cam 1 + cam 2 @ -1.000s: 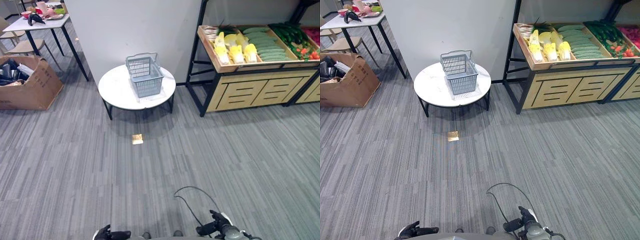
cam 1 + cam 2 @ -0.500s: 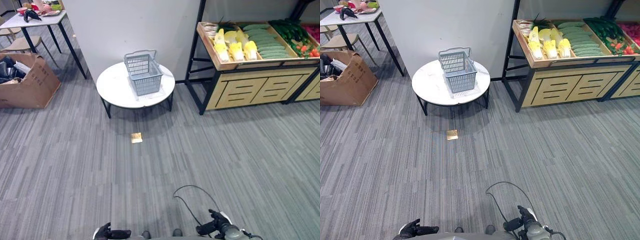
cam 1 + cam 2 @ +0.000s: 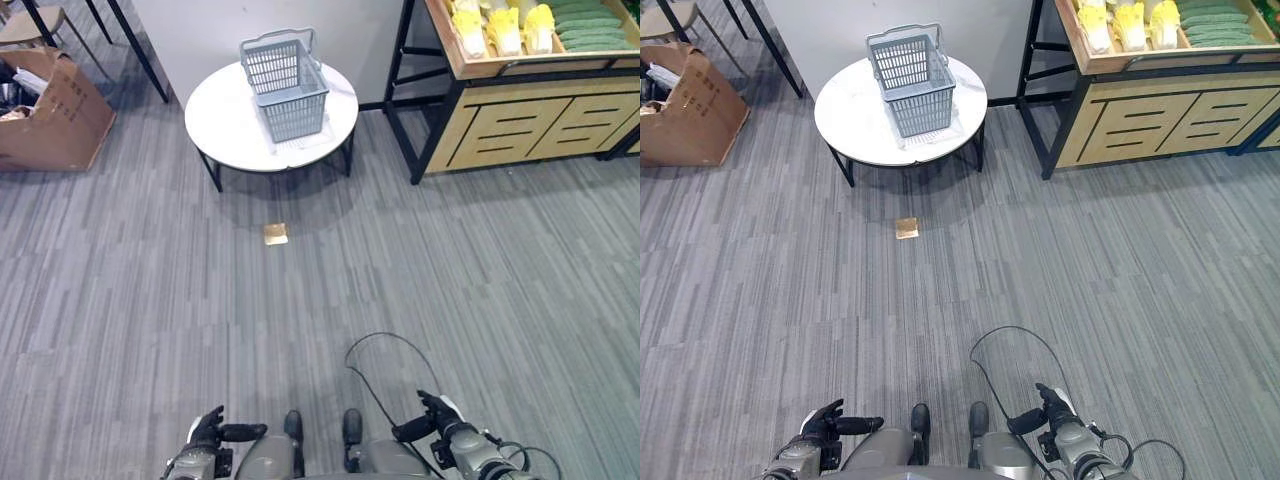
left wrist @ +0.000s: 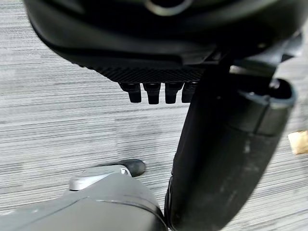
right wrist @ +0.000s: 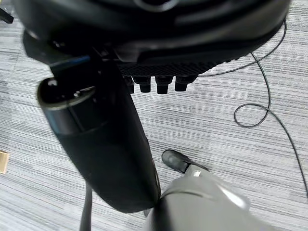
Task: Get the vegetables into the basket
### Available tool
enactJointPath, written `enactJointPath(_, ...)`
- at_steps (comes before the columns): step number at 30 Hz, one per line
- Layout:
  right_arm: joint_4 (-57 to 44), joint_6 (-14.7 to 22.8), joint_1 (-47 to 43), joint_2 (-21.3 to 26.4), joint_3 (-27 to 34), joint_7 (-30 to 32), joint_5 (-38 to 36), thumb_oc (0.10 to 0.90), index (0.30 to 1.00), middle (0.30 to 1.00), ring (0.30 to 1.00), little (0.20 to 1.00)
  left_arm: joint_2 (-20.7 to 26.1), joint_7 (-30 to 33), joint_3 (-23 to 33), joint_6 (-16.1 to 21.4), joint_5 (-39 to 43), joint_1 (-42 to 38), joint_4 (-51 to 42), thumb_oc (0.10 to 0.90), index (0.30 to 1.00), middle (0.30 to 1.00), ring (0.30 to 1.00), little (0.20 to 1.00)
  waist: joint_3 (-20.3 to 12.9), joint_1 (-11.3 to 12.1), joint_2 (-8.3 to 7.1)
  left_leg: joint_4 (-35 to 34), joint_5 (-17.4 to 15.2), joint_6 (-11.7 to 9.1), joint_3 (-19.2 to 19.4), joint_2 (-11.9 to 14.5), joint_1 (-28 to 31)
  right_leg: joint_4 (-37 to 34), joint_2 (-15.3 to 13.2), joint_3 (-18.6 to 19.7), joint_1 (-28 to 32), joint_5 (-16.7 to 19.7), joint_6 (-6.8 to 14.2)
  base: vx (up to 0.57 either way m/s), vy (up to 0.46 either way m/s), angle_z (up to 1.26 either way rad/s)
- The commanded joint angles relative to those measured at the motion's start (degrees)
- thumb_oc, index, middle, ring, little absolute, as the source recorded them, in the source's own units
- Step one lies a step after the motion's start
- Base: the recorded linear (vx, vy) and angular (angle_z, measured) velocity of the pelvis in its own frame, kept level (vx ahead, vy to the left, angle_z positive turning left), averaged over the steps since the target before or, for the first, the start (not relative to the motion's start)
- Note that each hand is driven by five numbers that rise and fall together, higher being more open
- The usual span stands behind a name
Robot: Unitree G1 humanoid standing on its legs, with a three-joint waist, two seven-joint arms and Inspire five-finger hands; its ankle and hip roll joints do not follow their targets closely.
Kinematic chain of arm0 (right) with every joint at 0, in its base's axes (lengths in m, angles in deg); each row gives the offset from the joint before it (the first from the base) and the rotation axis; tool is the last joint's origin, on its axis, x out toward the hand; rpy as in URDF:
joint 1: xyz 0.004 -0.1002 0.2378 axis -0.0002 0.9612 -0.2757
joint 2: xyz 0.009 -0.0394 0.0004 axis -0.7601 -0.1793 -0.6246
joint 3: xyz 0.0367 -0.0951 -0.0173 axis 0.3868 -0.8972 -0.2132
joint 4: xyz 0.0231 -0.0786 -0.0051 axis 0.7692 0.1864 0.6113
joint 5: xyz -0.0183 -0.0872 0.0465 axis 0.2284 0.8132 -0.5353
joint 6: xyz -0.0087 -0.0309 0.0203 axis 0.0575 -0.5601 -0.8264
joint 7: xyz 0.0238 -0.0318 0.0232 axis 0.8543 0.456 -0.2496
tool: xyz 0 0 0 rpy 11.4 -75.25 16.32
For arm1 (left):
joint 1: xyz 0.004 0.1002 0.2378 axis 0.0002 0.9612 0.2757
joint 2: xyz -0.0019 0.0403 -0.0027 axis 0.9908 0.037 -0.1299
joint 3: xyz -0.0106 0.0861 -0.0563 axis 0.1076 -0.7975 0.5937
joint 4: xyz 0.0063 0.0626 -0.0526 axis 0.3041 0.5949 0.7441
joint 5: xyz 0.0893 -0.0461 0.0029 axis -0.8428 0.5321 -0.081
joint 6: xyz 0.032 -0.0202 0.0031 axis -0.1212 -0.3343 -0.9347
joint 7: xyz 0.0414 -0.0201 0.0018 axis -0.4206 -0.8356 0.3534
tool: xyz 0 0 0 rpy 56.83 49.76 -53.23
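A grey plastic basket [image 3: 285, 72] stands empty toward the back edge of a round white table [image 3: 230, 125]. Yellow and green vegetables [image 3: 1135, 22] lie on the wooden produce stand [image 3: 520, 115]. The left hand [image 3: 208, 433] and right hand [image 3: 437, 416] hang relaxed and empty, low above grey carpet [image 3: 150, 300].

No readable text, number or sign can be made out. Dark print is seen on the side of the cardboard box [image 3: 52, 113] standing on the floor, but it is too small to be read. No marking can be made out on the small tan square [image 3: 275, 234] lying on the floor in front of the round table, on the basket [image 3: 284, 74] on the tabletop, or on the wooden shelf front [image 3: 530, 125].
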Motion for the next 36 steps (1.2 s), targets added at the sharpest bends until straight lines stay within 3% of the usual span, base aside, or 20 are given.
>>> enactJointPath(1, 0.4, -0.5, 3.0, 3.5, -2.2, 0.5, 0.8, 0.900, 1.000, 1.000, 1.000, 1.000, -2.2, 0.4, -4.4, -0.9, -0.7, 3.2, 1.6, 0.900, 1.000, 1.000, 1.000, 1.000, -0.9, 0.0, 0.98, -6.8, 3.9, -0.9, -2.0, 4.1, -3.7, 4.0, -3.3, 3.2, 0.6, -3.6, 8.6, 0.33, 0.201, 0.34)
enactJointPath(2, 0.5, -0.5, 2.9, 3.5, -2.1, 0.7, 1.0, 0.900, 1.000, 1.000, 1.000, 1.000, -2.3, 0.4, -5.0, -0.9, -1.5, 3.8, 1.8, 0.900, 1.000, 1.000, 1.000, 1.000, -1.2, 1.2, 1.61, -11.7, 7.7, -1.4, -2.3, 4.4, -6.0, 3.4, -2.8, 4.5, 2.4, -4.8, 9.0, 0.21, 0.119, 0.33)
enactJointPath(5, 0.3, -0.4, 2.8, 3.3, -1.7, 0.8, 0.8, 0.900, 1.000, 1.000, 1.000, 1.000, -2.1, 0.3, -5.0, -0.8, -1.9, 4.0, 1.9, 0.900, 1.000, 1.000, 1.000, 1.000, -1.6, 1.6, 1.71, -12.7, 8.7, -1.6, -0.6, 4.9, -6.0, 2.9, -3.1, 5.7, 4.2, -5.6, 9.6, 0.33, 0.266, -0.18)
enactJointPath(6, 0.6, -0.7, 3.6, 2.4, -1.6, 0.4, 1.4, 0.900, 1.000, 1.000, 1.000, 1.000, -1.8, -0.1, -4.8, -1.2, -2.8, 4.7, 2.4, 0.900, 1.000, 1.000, 1.000, 1.000, -3.0, 1.7, 0.73, -12.8, 7.5, -0.4, 1.7, 4.7, -4.5, 3.1, -5.1, 6.2, 5.4, -6.1, 11.0, 0.25, 0.250, -0.66)
enactJointPath(8, 0.7, -0.8, 3.8, 2.1, -1.8, 0.4, 1.6, 0.900, 1.000, 1.000, 1.000, 1.000, -1.5, 0.0, -5.1, -1.2, -3.3, 4.5, 2.3, 0.900, 1.000, 1.000, 1.000, 1.000, -3.2, 1.7, 0.17, -12.4, 6.8, 0.2, 2.2, 4.4, -4.3, 3.9, -5.9, 6.8, 5.1, -6.1, 11.5, 0.26, 0.298, -0.58)
enactJointPath(9, 0.6, -0.9, 3.5, 1.4, -2.2, 0.1, 1.9, 0.900, 1.000, 1.000, 1.000, 1.000, -1.0, 0.0, -5.3, -1.4, -3.8, 3.9, 2.2, 0.900, 1.000, 1.000, 1.000, 1.000, -3.3, 1.7, -0.94, -11.3, 5.2, 1.2, 3.6, 3.8, -3.9, 5.7, -7.3, 8.0, 4.1, -5.0, 12.7, 0.28, 0.363, -0.37)
enactJointPath(11, -0.7, -1.0, 1.7, 0.2, -4.5, -0.4, 3.3, 0.900, 1.000, 1.000, 1.000, 1.000, 0.7, 0.2, -5.6, -1.2, -4.3, 2.9, 1.4, 0.900, 1.000, 1.000, 1.000, 1.000, -3.1, 2.6, -3.08, -7.4, 1.5, 3.2, 5.3, 2.4, -4.5, 10.0, -9.0, 10.3, 1.2, 0.2, 14.6, 0.34, 0.430, -0.55)
enactJointPath(12, -1.9, -0.8, 0.4, 0.0, -5.3, -0.5, 4.2, 0.900, 1.000, 1.000, 1.000, 1.000, 2.1, 0.3, -6.0, -1.3, -5.6, 2.4, 0.8, 0.900, 1.000, 1.000, 1.000, 1.000, -2.4, 3.1, -3.32, -6.4, -1.5, 5.6, 5.2, 1.0, -2.9, 20.4, -9.7, 9.9, -3.5, 7.0, 15.0, 0.29, 0.363, -0.62)
enactJointPath(13, -1.9, -0.8, 0.4, 0.0, -5.3, -0.5, 4.2, 0.900, 1.000, 1.000, 1.000, 1.000, 2.1, 0.3, -6.0, -1.3, -5.6, 2.4, 0.8, 0.900, 1.000, 1.000, 1.000, 1.000, -2.4, 3.1, -3.33, -6.4, -1.5, 5.6, 5.2, 1.0, -2.9, 20.5, -9.7, 9.9, -3.6, 6.9, 15.0, 0.23, 0.334, -0.32)
enactJointPath(15, -2.5, -0.8, -0.1, 0.1, -5.4, -0.5, 4.2, 0.900, 1.000, 1.000, 1.000, 1.000, 2.4, 0.1, -6.1, -1.5, -5.7, 2.1, 0.5, 0.900, 1.000, 1.000, 1.000, 1.000, -1.5, 2.9, -2.27, -6.3, -2.4, 6.7, 4.9, 0.8, -1.3, 28.1, -9.4, 8.3, -6.4, 10.0, 14.6, 0.12, 0.189, 0.11)
enactJointPath(18, -2.7, -0.6, -0.2, 0.4, -5.4, -0.4, 4.5, 0.900, 1.000, 1.000, 1.000, 1.000, 2.8, -0.1, -5.8, -1.6, -5.6, 2.0, 0.6, 0.900, 1.000, 1.000, 1.000, 1.000, -0.6, 2.0, -0.89, -7.7, -3.8, 7.3, 4.3, 0.6, 2.4, 31.4, -7.6, 5.7, -11.9, 7.9, 13.7, 0.25, 0.179, 0.23)
enactJointPath(19, -3.0, -0.5, -0.3, 0.6, -5.5, -0.4, 4.5, 0.900, 1.000, 1.000, 1.000, 1.000, 2.9, -0.1, -5.8, -1.6, -5.6, 1.8, 0.8, 0.900, 1.000, 1.000, 1.000, 1.000, 0.0, 1.0, -0.51, -8.5, -4.3, 7.2, 3.4, 0.3, 4.7, 29.5, -5.7, 4.4, -15.5, 4.9, 12.7, 0.26, 0.092, 0.04)
enactJointPath(21, -3.3, -0.4, -0.3, 0.7, -5.8, -0.4, 4.5, 0.900, 1.000, 1.000, 1.000, 1.000, 2.7, -0.1, -5.8, -1.6, -5.8, 1.8, 1.0, 0.900, 1.000, 1.000, 1.000, 1.000, 0.6, 0.1, -0.69, -9.2, -5.1, 7.0, 2.5, -0.3, 6.8, 26.1, -4.7, 3.4, -16.5, 3.0, 12.3, 0.27, 0.014, 0.18)
enactJointPath(23, -3.2, -0.3, -0.3, 0.5, -6.2, -0.2, 4.6, 0.900, 1.000, 1.000, 1.000, 1.000, 2.0, -0.1, -6.2, -1.6, -6.6, 1.7, 1.6, 0.900, 1.000, 1.000, 1.000, 1.000, 1.0, -1.5, -1.21, -10.4, -6.6, 6.1, 0.3, -1.2, 10.0, 15.0, -4.1, 4.0, -17.4, 4.0, 13.0, 0.37, -0.062, 0.45)
enactJointPath(24, -3.2, -0.3, -0.3, 0.5, -6.2, -0.2, 4.6, 0.900, 1.000, 1.000, 1.000, 1.000, 2.0, -0.1, -6.2, -1.5, -6.6, 1.8, 1.6, 0.900, 1.000, 1.000, 1.000, 1.000, 1.2, -1.6, -1.04, -10.5, -6.6, 6.1, 0.2, -1.0, 10.4, 14.8, -3.9, 3.8, -16.9, 4.0, 13.0, 0.40, -0.104, 0.47)
enactJointPath(25, -3.2, -0.4, -0.3, 0.4, -6.6, -0.5, 5.0, 0.900, 1.000, 1.000, 1.000, 1.000, 1.7, -0.5, -6.6, -1.4, -7.8, 2.1, 2.2, 0.900, 1.000, 1.000, 1.000, 1.000, 0.9, -2.2, -1.16, -11.0, -7.6, 5.4, -0.6, -1.0, 12.3, 10.3, -4.1, 4.3, -18.1, 6.1, 13.7, 0.31, -0.087, 0.84)
enactJointPath(27, -4.0, -0.4, 0.3, 0.4, -7.2, -1.0, 6.0, 0.900, 1.000, 1.000, 1.000, 1.000, 1.4, -1.0, -6.7, -1.4, -8.2, 2.6, 2.3, 0.900, 1.000, 1.000, 1.000, 1.000, 0.6, -2.4, -1.00, -10.3, -8.2, 4.6, -1.3, -0.5, 13.8, 10.0, -4.2, 3.5, -16.9, 6.1, 13.5, 0.35, -0.153, 0.90)
enactJointPath(29, -4.5, -0.2, 0.0, 1.2, -7.8, -1.1, 6.3, 0.900, 1.000, 1.000, 1.000, 1.000, 1.0, -0.7, -6.2, -1.6, -7.7, 3.2, 2.2, 0.900, 1.000, 1.000, 1.000, 1.000, -0.3, -2.1, -0.40, -8.6, -8.0, 3.2, -1.8, 1.2, 14.0, 10.1, -3.0, 1.6, -15.1, 4.8, 11.4, 0.31, -0.243, 0.51)
enactJointPath(31, -4.4, -0.1, 0.1, 1.7, -7.7, -1.0, 5.9, 0.900, 1.000, 1.000, 1.000, 1.000, 0.7, -0.6, -6.6, -1.6, -8.0, 3.1, 2.2, 0.900, 1.000, 1.000, 1.000, 1.000, -0.7, -2.4, 0.29, -7.9, -7.3, 2.5, -2.5, 2.2, 14.1, 11.3, -2.0, 1.2, -15.2, 3.3, 10.6, 0.24, -0.188, 0.00)
enactJointPath(36, -4.7, 0.2, 0.3, 3.0, -6.6, -0.7, 3.6, 0.900, 1.000, 1.000, 1.000, 1.000, 0.0, -0.3, -7.4, -1.7, -7.6, 2.3, 1.5, 0.900, 1.000, 1.000, 1.000, 1.000, -0.8, -3.4, 1.35, 0.7, -3.0, -0.1, -3.9, 3.7, 11.7, 13.4, -0.2, 1.2, -14.3, 0.1, 8.0, 0.17, -0.140, -0.06)
